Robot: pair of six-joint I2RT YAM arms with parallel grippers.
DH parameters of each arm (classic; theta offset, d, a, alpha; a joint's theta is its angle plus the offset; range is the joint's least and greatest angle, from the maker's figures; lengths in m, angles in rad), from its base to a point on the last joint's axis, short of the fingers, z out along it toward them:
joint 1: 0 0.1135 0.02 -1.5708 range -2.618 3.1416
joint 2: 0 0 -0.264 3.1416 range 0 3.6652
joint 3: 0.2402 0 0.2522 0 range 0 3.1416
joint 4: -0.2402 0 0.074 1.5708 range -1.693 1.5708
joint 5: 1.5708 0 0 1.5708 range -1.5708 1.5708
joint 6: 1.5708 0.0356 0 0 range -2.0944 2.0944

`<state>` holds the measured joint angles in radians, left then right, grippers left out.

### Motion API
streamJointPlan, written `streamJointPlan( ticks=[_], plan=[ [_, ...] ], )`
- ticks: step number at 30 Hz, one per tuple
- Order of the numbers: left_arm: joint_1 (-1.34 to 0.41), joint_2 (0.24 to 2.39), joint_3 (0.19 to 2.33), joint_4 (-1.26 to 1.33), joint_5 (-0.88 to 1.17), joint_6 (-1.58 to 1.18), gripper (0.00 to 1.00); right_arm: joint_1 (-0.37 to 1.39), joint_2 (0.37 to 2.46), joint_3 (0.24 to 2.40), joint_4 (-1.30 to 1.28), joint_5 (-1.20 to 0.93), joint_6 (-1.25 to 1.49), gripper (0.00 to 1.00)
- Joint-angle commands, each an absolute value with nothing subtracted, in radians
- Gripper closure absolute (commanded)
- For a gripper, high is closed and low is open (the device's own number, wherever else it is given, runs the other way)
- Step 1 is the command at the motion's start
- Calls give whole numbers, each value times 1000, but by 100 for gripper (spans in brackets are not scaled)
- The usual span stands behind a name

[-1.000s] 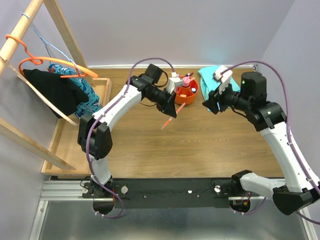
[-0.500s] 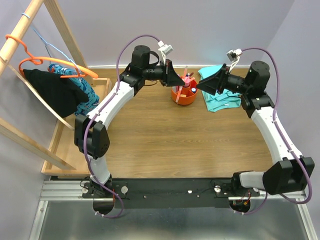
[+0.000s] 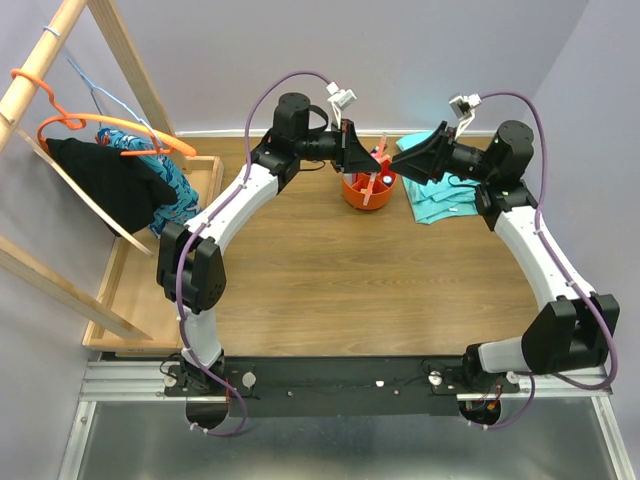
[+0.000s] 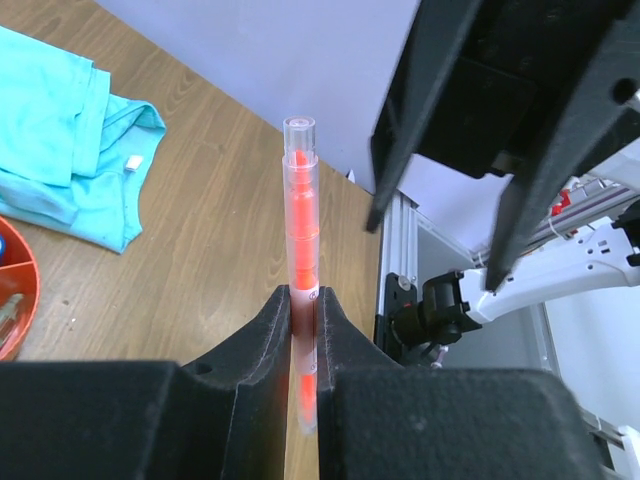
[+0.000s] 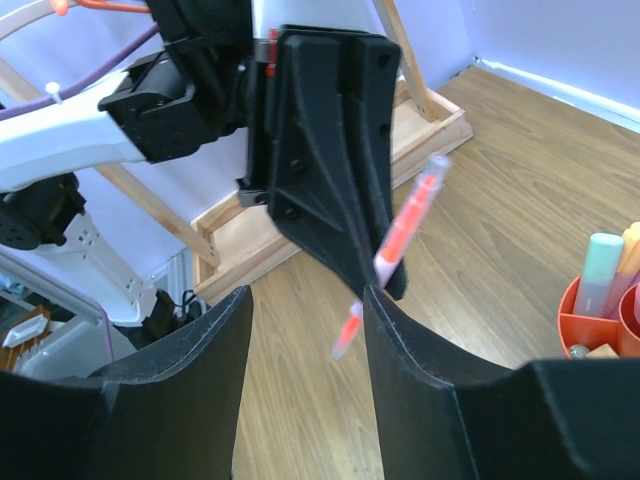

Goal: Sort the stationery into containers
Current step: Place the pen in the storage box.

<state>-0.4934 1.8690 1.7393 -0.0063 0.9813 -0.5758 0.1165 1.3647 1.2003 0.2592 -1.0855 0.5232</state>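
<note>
My left gripper [image 3: 360, 165] is shut on a clear orange pen [image 3: 372, 186] and holds it tilted over the orange tub [image 3: 352, 196] at the back of the table. In the left wrist view the pen [image 4: 301, 220] sticks out well beyond the closed fingers [image 4: 272, 330]. My right gripper [image 3: 404, 172] hangs just right of the tub, facing the left one, open and holding nothing. From the right wrist, the pen [image 5: 404, 228] shows just past my right-hand finger [image 5: 420, 370], gripped by the left gripper [image 5: 330, 150]. Pastel highlighters [image 5: 603, 268] stand in the tub [image 5: 580, 328].
A teal cloth [image 3: 440, 198] lies right of the tub, under my right arm. A wooden tray [image 3: 120, 290] and a wooden rack with an orange hanger [image 3: 110, 125] and dark clothes fill the left side. The back wall is close behind the tub.
Both arms have swung to the back of the table. The left gripper carried the pen from just in front of the tub to over it. The right gripper came in beside the tub, its jaws narrowing slightly.
</note>
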Motion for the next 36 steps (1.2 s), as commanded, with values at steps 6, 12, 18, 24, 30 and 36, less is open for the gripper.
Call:
streamJointPlan(
  ticks=[6,12,18,24,30,36],
  plan=[
    [-505,1856,1732,54,1029,-629,100,115,1428,1238,321,-1035,537,48],
    [-512,1856,1724,55,1035,-635,100,117,1443,1233,403,-1028,600,50],
    [-526,1861,1724,66,1037,-641,100,121,1480,1269,397,-1031,601,50],
    [-538,1864,1724,74,1037,-643,100,133,1499,1276,393,-1034,603,55],
    [-543,1867,1720,72,1038,-643,100,138,1502,1262,397,-1031,604,59],
    [-543,1873,1721,72,1034,-640,100,140,1503,1270,394,-1060,606,81]
  ],
)
